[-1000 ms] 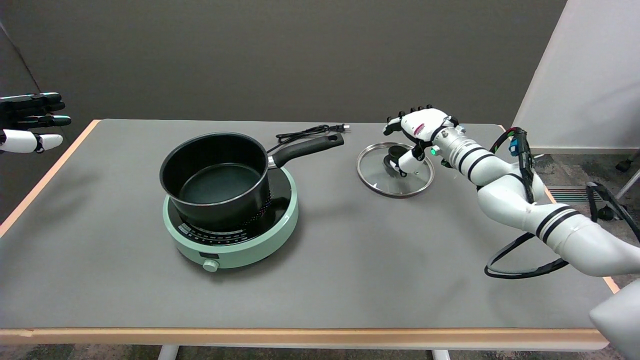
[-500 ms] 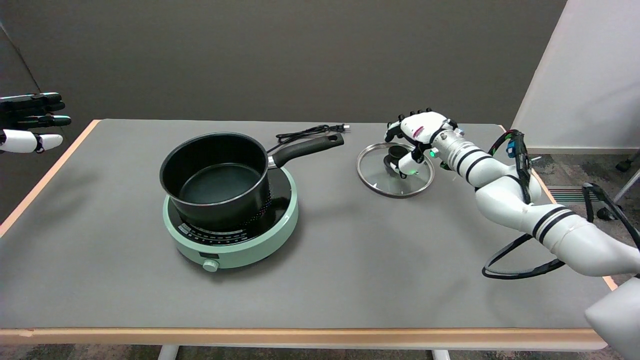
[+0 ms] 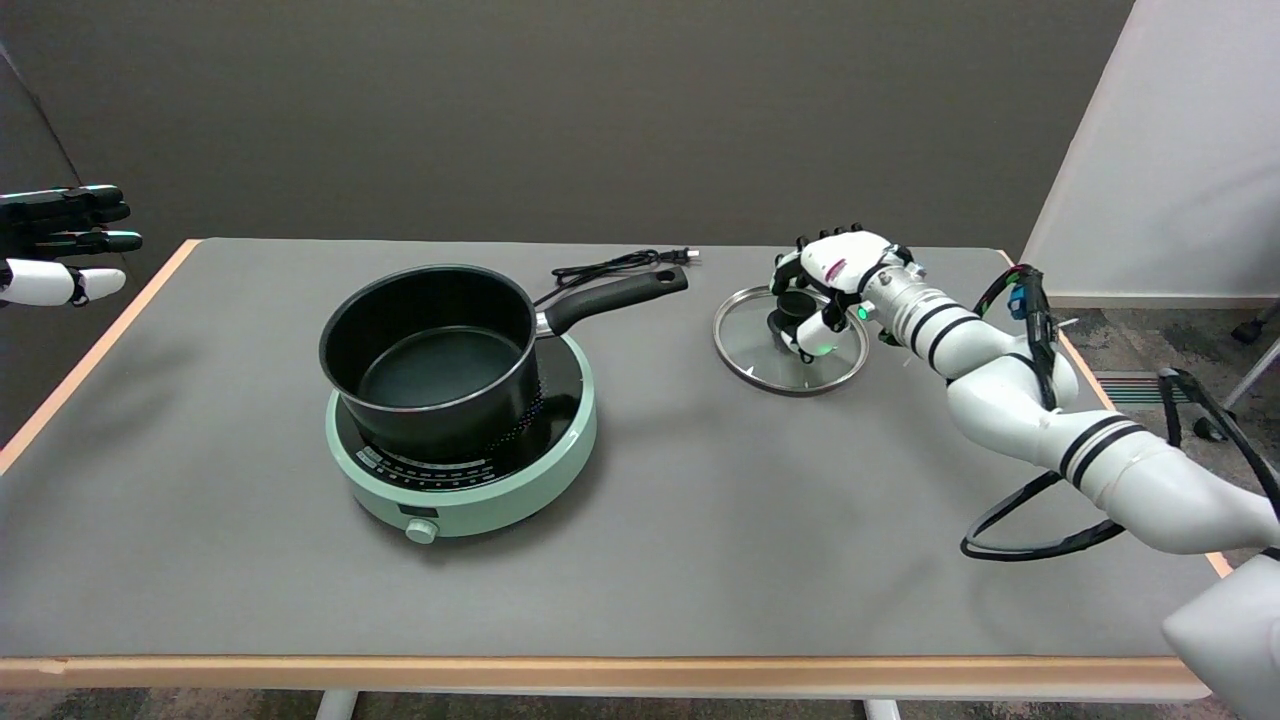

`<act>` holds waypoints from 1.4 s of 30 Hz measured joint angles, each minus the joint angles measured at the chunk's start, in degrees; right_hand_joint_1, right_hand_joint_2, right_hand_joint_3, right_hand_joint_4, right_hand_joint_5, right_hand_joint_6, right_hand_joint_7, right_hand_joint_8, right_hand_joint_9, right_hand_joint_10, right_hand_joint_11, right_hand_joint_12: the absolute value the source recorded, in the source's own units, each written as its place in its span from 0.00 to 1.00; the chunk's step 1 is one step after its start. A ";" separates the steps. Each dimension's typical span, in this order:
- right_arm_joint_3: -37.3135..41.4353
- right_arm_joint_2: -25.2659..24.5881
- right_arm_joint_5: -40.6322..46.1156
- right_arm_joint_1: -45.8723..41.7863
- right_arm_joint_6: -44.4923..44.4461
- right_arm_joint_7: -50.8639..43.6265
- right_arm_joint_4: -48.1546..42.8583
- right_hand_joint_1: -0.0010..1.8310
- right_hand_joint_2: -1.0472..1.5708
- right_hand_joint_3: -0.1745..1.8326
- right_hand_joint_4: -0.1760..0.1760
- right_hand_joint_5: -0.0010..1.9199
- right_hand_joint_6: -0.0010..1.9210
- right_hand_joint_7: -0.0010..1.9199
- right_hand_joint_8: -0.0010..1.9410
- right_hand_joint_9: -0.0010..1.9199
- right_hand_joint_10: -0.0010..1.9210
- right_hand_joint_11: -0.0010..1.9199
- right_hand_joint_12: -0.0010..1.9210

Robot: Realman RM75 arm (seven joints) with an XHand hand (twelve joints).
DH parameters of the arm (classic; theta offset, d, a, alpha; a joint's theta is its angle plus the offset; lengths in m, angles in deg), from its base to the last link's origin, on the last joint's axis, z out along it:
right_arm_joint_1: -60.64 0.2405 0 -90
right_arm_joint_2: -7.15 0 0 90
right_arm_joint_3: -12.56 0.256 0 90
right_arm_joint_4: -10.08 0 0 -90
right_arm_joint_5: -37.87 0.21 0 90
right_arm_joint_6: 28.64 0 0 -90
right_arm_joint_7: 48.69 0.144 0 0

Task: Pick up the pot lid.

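Lid (image 3: 775,352): lies flat on the grey surface (image 3: 700,520), well right of the pot, dome up, so its black knob (image 3: 793,306) stands proud in the middle, the one part a hand can get around.
Robot hand (image 3: 825,285): right one, arched over the knob from the far right side, fingers curled down around it, thumb (image 3: 815,333) on the near side. It looks cupped about the knob; whether it truly grips yet I cannot tell, since the lid is not off the surface.
Lid make: clear glass disc, thin bright steel rim, shallow dome. Slick and rigid, I judge; the rim offers little to pinch.
Knob make: squat round black plastic, by the look.
Pot (image 3: 430,350): black, deep, matte inside, long black handle pointing back right; it sits open on the hob, presumably where the lid belongs.
Hob (image 3: 465,480): round, mint green, dark glossy top, one small dial at the front; its black cord (image 3: 615,265) trails behind.
Surface: smooth grey sheet with pale wood edging.
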 measured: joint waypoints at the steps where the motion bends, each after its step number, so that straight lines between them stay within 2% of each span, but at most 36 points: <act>1: -0.02 -0.05 0.02 0.01 0.01 0.00 0.08 0.50 0.64 0.51 0.88 0.35 0.24 0.39 0.15 0.38 0.26 0.24 0.65; 6: -0.12 -0.22 0.02 0.09 0.05 0.00 0.42 0.50 0.65 0.49 0.87 0.36 0.27 0.41 0.17 0.39 0.28 0.24 0.66; 12: -0.17 -0.34 0.01 0.12 0.09 0.00 0.66 0.50 0.66 0.48 0.86 0.37 0.35 0.43 0.26 0.41 0.33 0.23 0.70; 17: -0.21 -0.42 0.00 0.13 0.09 0.00 0.82 0.50 0.66 0.52 0.92 0.38 0.41 0.43 0.33 0.42 0.37 0.21 0.74; 18: -0.22 -0.43 0.00 0.13 0.09 0.00 0.83 0.51 0.67 0.52 0.93 0.38 0.43 0.44 0.34 0.42 0.37 0.21 0.74; 19: -0.23 -0.45 0.00 0.13 0.09 0.00 0.85 0.51 0.81 0.24 1.00 0.40 0.67 0.44 0.36 0.42 0.39 0.21 0.75; 24: -0.27 -0.47 0.00 0.15 0.09 0.00 0.88 0.50 0.82 0.23 1.00 0.39 0.71 0.44 0.41 0.43 0.42 0.25 0.74; 29: -0.30 -0.48 -0.01 0.16 0.09 0.00 0.87 0.50 0.81 0.24 1.00 0.39 0.71 0.45 0.43 0.43 0.44 0.25 0.77; 32: -0.35 -0.48 -0.02 0.18 0.09 0.00 0.84 0.49 0.82 0.24 1.00 0.38 0.73 0.46 0.46 0.43 0.53 0.23 0.83; 33: -0.38 -0.48 -0.03 0.20 0.09 0.00 0.83 0.52 0.82 0.23 0.92 0.38 0.73 0.45 0.51 0.43 0.55 0.22 0.85; 34: -0.42 -0.47 -0.03 0.21 0.08 -0.01 0.82 0.64 0.82 0.21 0.57 0.38 0.70 0.45 0.66 0.42 0.61 0.21 0.90; 35: -0.45 -0.47 -0.04 0.23 0.09 -0.01 0.81 0.63 0.84 0.17 0.55 0.37 0.71 0.44 0.68 0.42 0.61 0.22 0.87; 36: -0.49 -0.47 -0.05 0.26 0.08 -0.01 0.81 0.63 0.82 0.22 0.53 0.37 0.71 0.44 0.69 0.41 0.66 0.19 0.92; 37: -0.54 -0.48 -0.04 0.29 0.06 0.00 0.77 0.63 0.85 0.15 0.51 0.36 0.72 0.42 0.71 0.41 0.66 0.20 0.90; 38: -0.58 -0.48 -0.04 0.31 0.04 0.00 0.73 0.63 0.83 0.22 0.49 0.35 0.73 0.42 0.74 0.40 0.72 0.19 0.93; 42: -0.70 -0.48 -0.05 0.35 0.04 0.00 0.64 0.62 0.86 0.17 0.42 0.32 0.76 0.40 0.77 0.39 0.79 0.20 0.93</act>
